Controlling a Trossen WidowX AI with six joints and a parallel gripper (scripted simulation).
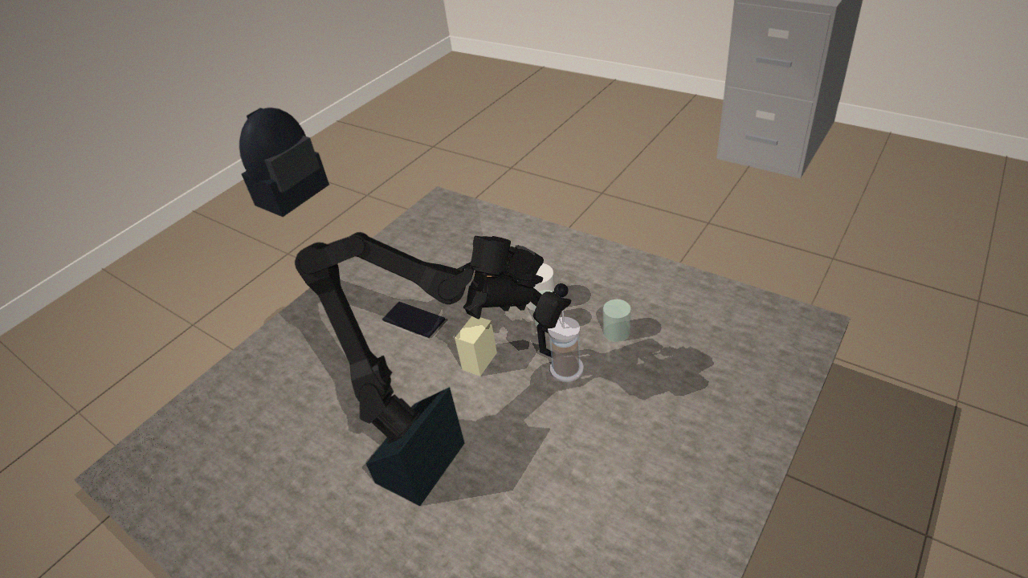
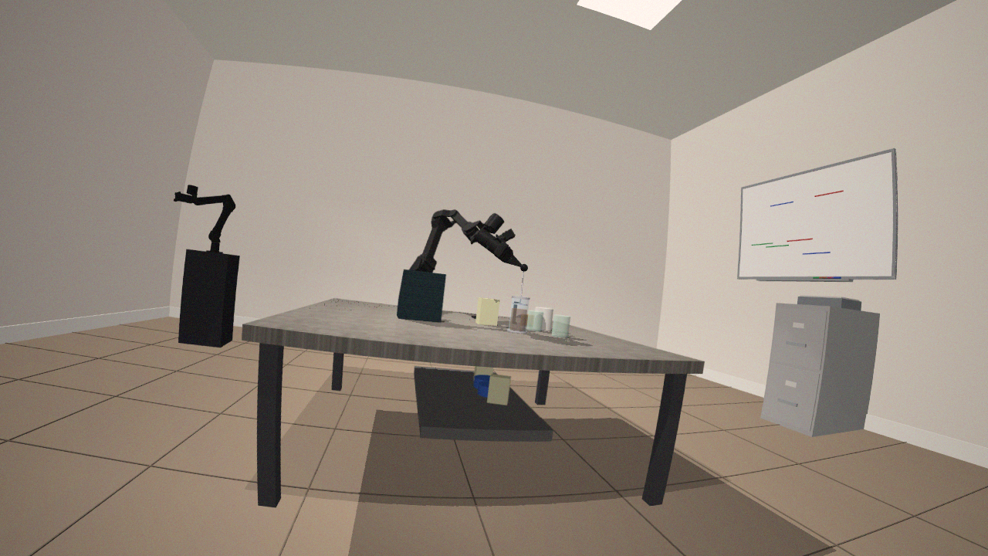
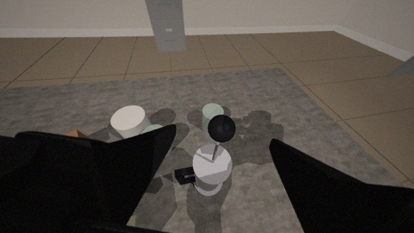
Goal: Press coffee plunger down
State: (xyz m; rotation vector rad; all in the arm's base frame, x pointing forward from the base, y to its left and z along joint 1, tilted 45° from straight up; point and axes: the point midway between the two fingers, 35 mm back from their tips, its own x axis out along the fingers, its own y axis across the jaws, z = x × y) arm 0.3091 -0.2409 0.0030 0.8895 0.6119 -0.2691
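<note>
The coffee press point(image 1: 566, 361) point(image 2: 519, 321) stands upright on the table, its pale lid point(image 1: 564, 329) point(image 3: 212, 165) on top and its black handle point(image 3: 184, 175) towards the left in the wrist view. The plunger's round black knob point(image 1: 561, 289) point(image 2: 524, 267) point(image 3: 221, 128) is up on its thin rod, well above the lid. My gripper point(image 2: 522, 266) point(image 3: 222, 135) is open, its fingers on either side of the knob in the wrist view. The exterior view shows the fingertips at knob height. Whether a finger touches the knob I cannot tell.
A green cup point(image 1: 617, 322) point(image 2: 560, 326) stands beyond the press, with another green cup point(image 2: 534, 320) and a white cup point(image 3: 129, 120) nearby. A pale yellow carton point(image 1: 475, 350) point(image 2: 487, 311) and a dark flat tablet point(image 1: 414, 319) are nearer the arm. An orange block point(image 3: 76, 133) is partly hidden.
</note>
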